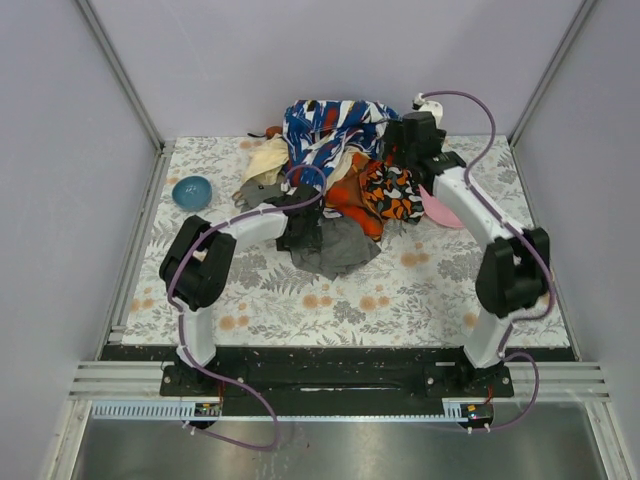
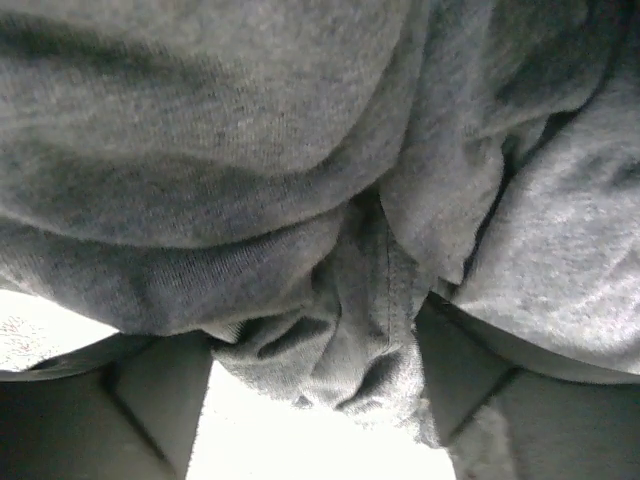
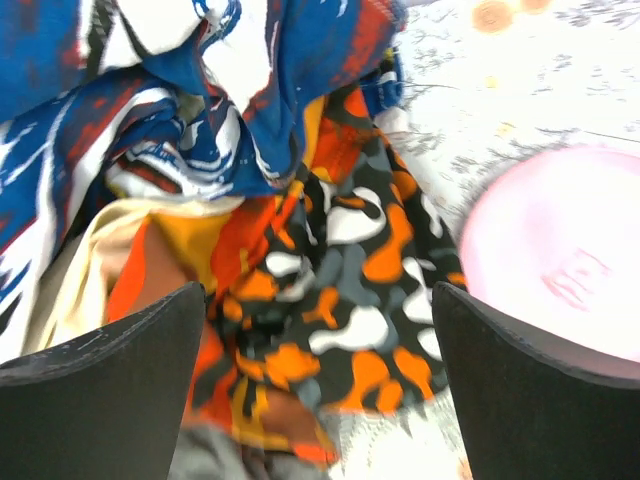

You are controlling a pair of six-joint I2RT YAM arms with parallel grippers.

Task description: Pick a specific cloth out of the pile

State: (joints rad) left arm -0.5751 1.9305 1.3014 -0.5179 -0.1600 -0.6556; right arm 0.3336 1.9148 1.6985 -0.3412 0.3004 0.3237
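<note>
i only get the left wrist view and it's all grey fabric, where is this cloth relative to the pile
Observer: The cloth lies at the near edge of the pile, partly on the table.
Operator: where's the right pincer
Observer: The right pincer hangs open over the orange-black print on the pile's right side, holding nothing.
Operator: anything lying outside the pile
Observer: A blue bowl sits apart from the pile, to its left.
</note>
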